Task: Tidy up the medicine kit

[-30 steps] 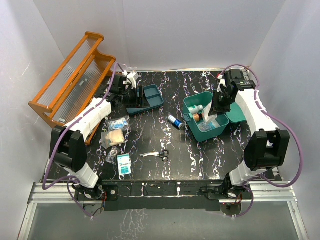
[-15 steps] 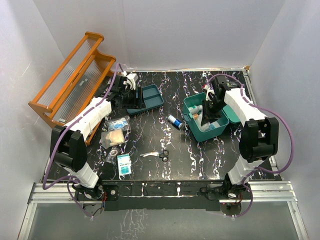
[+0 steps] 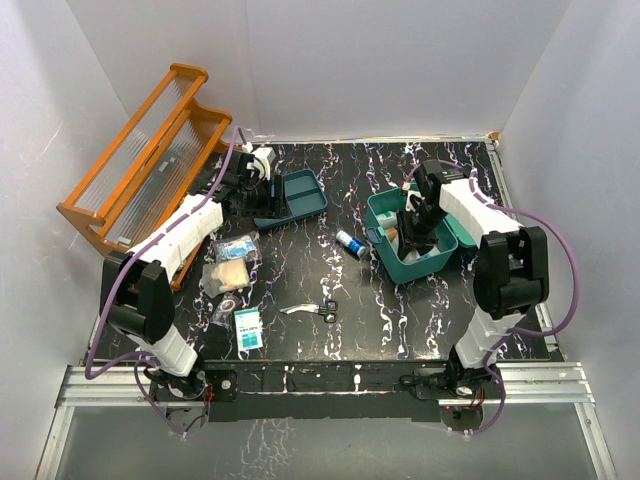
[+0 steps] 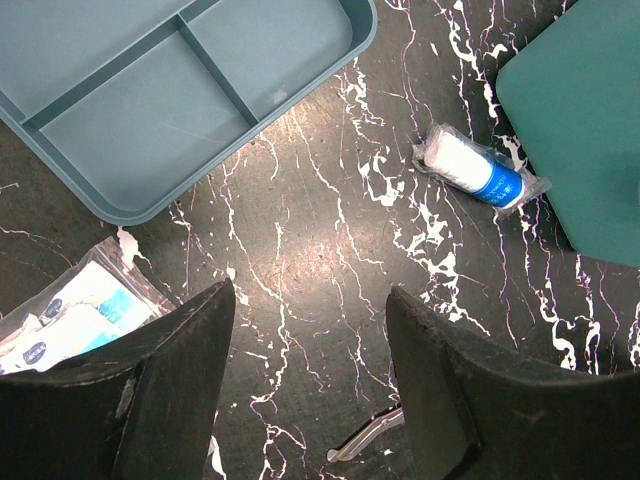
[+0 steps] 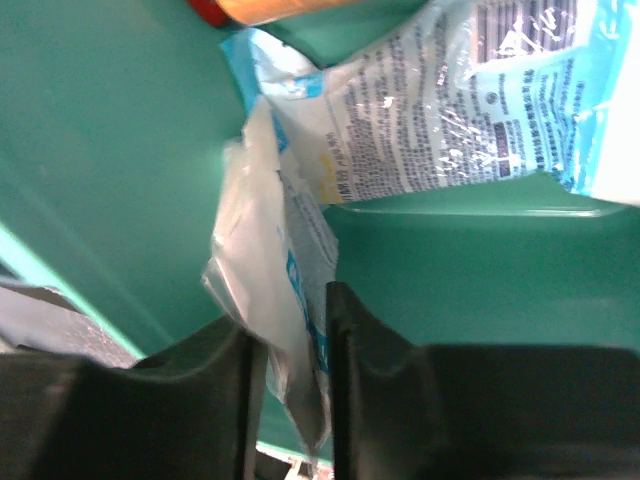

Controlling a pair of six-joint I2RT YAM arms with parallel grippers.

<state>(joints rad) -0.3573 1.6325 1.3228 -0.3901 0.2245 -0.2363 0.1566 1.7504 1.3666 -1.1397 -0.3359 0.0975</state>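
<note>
The teal-green medicine kit point(image 3: 437, 262) stands open at the right of the table, its lid point(image 3: 472, 228) laid back. My right gripper point(image 3: 409, 231) is down inside the kit and is opening around a clear plastic packet with blue print point(image 5: 285, 270), seen between the teal walls point(image 5: 110, 150) in the right wrist view. A printed white packet point(image 5: 430, 110) lies in the kit beside it. My left gripper point(image 4: 310, 296) is open and empty, hovering above the bare table near a teal divided tray point(image 4: 170, 90); in the top view it point(image 3: 262, 178) is by the tray point(image 3: 298, 194).
A wrapped blue-and-white roll point(image 3: 349, 243) lies left of the kit, also in the left wrist view point(image 4: 480, 175). Small scissors point(image 3: 320, 310), several packets point(image 3: 236, 247) and a small box point(image 3: 247, 327) lie front left. An orange wooden rack point(image 3: 150, 150) stands at the far left.
</note>
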